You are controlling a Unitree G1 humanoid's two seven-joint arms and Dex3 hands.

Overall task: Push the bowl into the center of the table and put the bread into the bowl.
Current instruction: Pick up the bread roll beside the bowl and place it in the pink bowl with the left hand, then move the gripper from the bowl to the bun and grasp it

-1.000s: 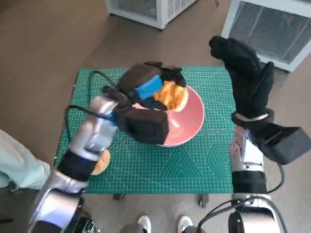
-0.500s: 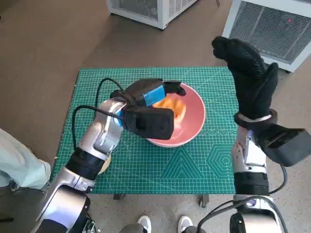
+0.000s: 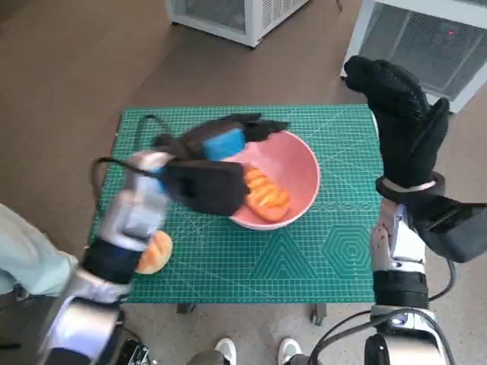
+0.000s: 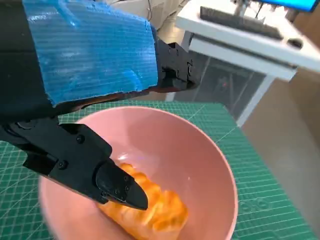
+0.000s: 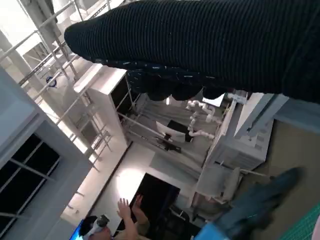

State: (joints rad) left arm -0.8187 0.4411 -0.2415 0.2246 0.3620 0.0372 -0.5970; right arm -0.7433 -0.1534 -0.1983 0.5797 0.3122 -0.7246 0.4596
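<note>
Hovering empty and spread-fingered over the pink bowl [image 3: 285, 179], the left hand [image 3: 221, 141] leaves the bread [image 3: 264, 195] lying inside it mid-table, apparently needing only to withdraw.

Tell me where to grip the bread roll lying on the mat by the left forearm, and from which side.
Grip the roll across its rounded sides, coming straight down from above. It lies flat on the mat and the left forearm partly covers it, so the right-facing part is most open.
</note>
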